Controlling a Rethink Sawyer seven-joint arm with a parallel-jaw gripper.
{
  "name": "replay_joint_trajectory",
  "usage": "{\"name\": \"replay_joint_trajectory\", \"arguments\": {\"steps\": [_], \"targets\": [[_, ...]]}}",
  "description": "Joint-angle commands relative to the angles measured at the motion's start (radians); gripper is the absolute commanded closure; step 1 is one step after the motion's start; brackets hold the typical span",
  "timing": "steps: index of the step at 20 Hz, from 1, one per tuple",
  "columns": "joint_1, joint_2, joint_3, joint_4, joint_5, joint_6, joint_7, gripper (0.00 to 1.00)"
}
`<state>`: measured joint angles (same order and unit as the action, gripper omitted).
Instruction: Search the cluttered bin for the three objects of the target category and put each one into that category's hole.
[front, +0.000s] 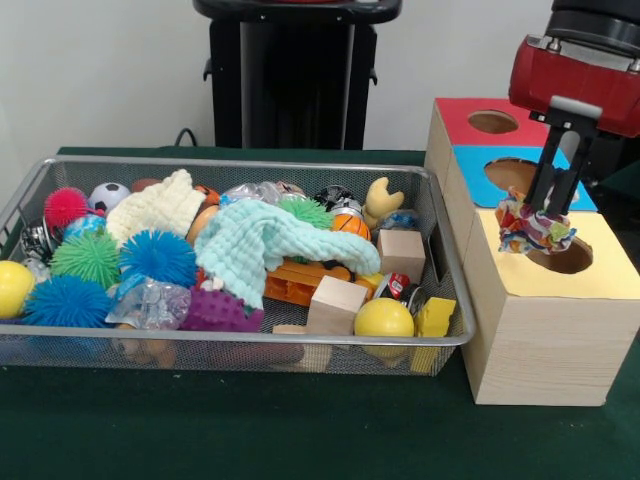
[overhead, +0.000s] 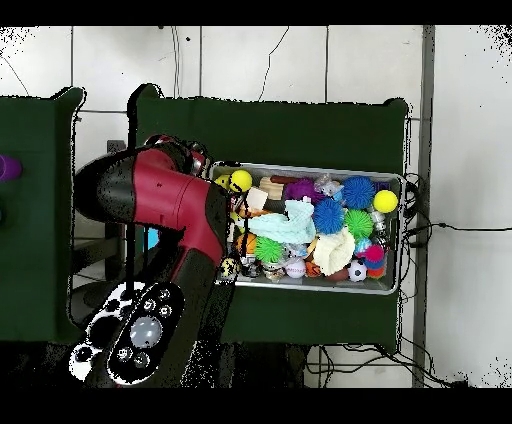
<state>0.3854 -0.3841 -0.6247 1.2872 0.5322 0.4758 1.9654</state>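
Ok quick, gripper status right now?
Gripper: closed on a crumpled multicoloured item, at the rim of the yellow box's hole.

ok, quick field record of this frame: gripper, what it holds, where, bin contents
gripper: gripper, shut on the crumpled multicoloured item
position: at the near-left rim of the hole in the yellow-topped box
other holes: red section and blue section, behind the yellow one
bin: full of clutter; spiky balls, mint cloth, wooden blocks, yellow balls
more such items in bin: none clearly visible
overhead view: arm hides the boxes
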Motion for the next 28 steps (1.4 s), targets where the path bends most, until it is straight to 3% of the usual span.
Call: {"name": "replay_joint_trajectory", "arguments": {"steps": [1, 13, 28], "targets": [[-0.028, 0.035, 0.155, 0.103, 0.019, -0.034, 0.221, 1.0], [-0.036, 0.029, 0.185, 0.131, 0.016, -0.07, 0.211, 1.0], [-0.048, -0.003, 0.248, 0.234, 0.002, -0.174, 0.19, 1.0]]}}
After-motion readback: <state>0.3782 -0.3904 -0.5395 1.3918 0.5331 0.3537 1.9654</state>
